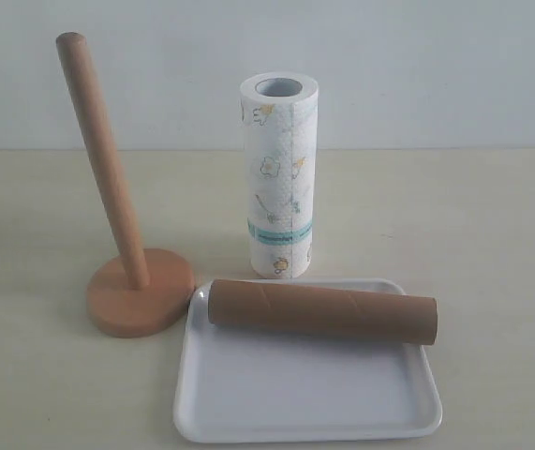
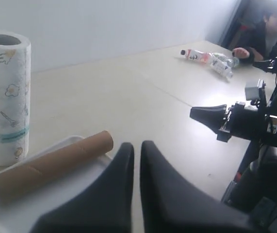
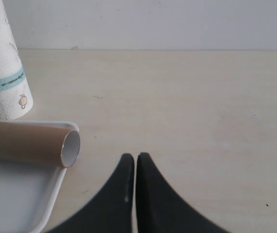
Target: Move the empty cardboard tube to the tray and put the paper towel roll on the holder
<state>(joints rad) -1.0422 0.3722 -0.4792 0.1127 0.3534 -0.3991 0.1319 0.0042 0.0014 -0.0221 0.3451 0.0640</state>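
The brown cardboard tube [image 1: 323, 312] lies across the far edge of the white tray [image 1: 304, 394], one end jutting past the tray's right rim. Behind it the printed paper towel roll [image 1: 280, 178] stands upright on the table. The wooden holder [image 1: 117, 197] stands to the left with its rod bare. Neither gripper shows in the exterior view. My left gripper [image 2: 137, 145] is shut and empty, beside the tube [image 2: 51, 165] and the tray [image 2: 26, 208]. My right gripper [image 3: 135, 157] is shut and empty over bare table, right of the tube's open end [image 3: 71, 148]; the roll [image 3: 2, 68] stands beyond.
In the left wrist view the other arm [image 2: 254, 121] reaches in at the right, and bottles [image 2: 208, 58] lie at the table's far corner near a seated person [image 2: 269, 29]. A pale wall backs the table.
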